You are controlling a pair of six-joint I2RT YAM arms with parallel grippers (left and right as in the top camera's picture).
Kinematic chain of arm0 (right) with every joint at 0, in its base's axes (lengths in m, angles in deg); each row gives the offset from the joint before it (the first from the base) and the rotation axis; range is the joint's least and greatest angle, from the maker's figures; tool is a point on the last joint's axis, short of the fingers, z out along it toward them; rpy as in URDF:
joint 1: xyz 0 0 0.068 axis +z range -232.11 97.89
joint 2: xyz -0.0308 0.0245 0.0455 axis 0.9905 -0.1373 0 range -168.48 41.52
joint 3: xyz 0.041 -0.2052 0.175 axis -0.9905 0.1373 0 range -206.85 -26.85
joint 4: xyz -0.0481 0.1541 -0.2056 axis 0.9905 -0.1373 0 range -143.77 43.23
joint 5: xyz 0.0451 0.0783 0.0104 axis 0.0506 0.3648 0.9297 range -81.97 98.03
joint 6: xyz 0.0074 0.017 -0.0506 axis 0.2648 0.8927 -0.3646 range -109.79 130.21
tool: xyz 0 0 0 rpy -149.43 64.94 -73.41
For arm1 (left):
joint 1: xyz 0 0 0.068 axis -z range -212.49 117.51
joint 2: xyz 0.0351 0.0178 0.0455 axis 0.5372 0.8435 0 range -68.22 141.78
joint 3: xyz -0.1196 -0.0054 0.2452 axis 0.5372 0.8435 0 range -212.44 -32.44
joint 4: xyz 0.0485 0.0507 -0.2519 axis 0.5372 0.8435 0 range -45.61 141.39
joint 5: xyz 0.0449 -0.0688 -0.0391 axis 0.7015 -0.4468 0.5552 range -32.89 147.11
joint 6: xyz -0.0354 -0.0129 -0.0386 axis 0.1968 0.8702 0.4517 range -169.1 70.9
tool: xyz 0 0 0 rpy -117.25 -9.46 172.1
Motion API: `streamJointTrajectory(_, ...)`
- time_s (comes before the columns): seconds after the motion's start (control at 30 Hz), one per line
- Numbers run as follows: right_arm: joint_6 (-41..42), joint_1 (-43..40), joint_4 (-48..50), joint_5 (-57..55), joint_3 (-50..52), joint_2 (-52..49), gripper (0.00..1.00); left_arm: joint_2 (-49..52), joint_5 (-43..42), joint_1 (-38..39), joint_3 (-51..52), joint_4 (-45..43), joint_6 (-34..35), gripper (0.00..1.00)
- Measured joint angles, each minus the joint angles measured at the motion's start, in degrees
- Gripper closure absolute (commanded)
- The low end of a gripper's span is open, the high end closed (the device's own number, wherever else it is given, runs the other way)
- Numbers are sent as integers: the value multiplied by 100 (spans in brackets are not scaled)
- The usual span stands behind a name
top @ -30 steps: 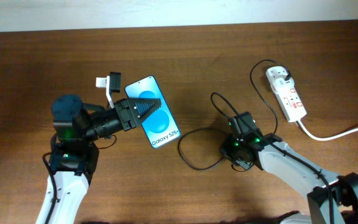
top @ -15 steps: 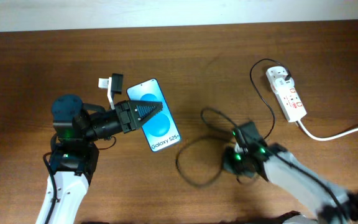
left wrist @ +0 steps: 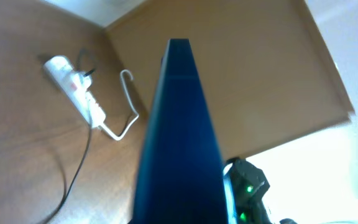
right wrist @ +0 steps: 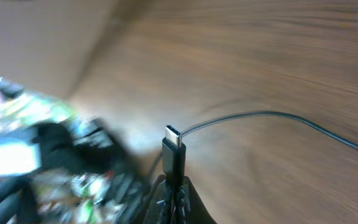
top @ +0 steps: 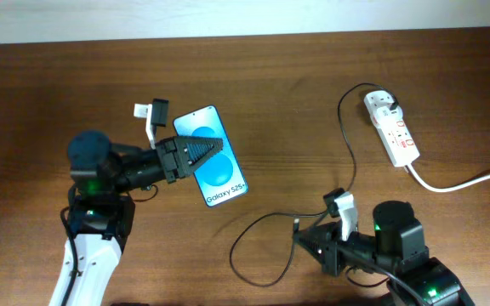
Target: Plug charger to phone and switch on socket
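Observation:
The phone (top: 218, 168) shows a blue screen with "Galaxy S25" text. My left gripper (top: 201, 151) is shut on it at its upper left part. In the left wrist view the phone (left wrist: 180, 130) runs edge-on straight out from the jaws, which are hidden. The charger's black cable (top: 348, 157) runs from its white plug head (top: 387, 104) in the socket (top: 395, 132) down to a loop near the front. My right gripper (top: 306, 240) is shut on the connector tip (right wrist: 173, 144), held upright above the table, right of the phone.
The socket's thick white cord (top: 458, 180) trails off to the right edge. The cable loop (top: 258, 255) hangs above the wood between the arms. The socket (left wrist: 73, 79) and the right arm (left wrist: 247, 186) also show in the left wrist view.
My right arm has swung back toward the front edge and turned left, carrying the connector and dragging the cable loop with it. The left arm and phone have stayed put.

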Motion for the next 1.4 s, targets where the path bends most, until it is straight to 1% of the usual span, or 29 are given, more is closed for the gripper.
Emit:
streamJointTrajectory(0.07, -68, 0, 166, 557, 0, 4, 96, 0, -275, 2, -2, -516, 11, 100)
streamJointTrajectory(0.23, -61, 0, 509, 1261, 0, -120, 96, 0, -544, 79, -2, -675, 76, 100)
streamJointTrajectory(0.33, 31, 0, 748, 1410, 0, -304, 96, 9, -603, 216, -2, -693, 92, 100)
streamJointTrajectory(0.43, 72, 2, 765, 1495, 0, -619, 96, 90, -605, 407, -2, -697, 92, 100)
streamJointTrajectory(0.57, 90, 278, 820, 1517, -24, -1150, 96, 372, -590, 614, -2, -697, 92, 100)
streamJointTrajectory(0.63, 92, 498, 815, 1447, -142, -1287, 96, 551, -584, 675, -2, -697, 92, 100)
streamJointTrajectory(0.77, 114, 1121, 474, 782, -592, -1331, 96, 885, -562, 754, -2, -695, 92, 100)
streamJointTrajectory(0.93, 238, 1648, 409, 48, -874, -1346, 96, 1029, -555, 758, -2, -695, 92, 100)
streamJointTrajectory(1.07, 282, 1749, 476, -254, -1021, -1596, 96, 1032, -538, 789, -2, -695, 90, 100)
streamJointTrajectory(1.27, 306, 1759, 577, -415, -1285, -2389, 96, 1034, -540, 916, -2, -695, 83, 100)
streamJointTrajectory(1.4, 302, 1759, 579, -439, -1478, -2470, 96, 1034, -575, 909, -2, -695, 68, 100)
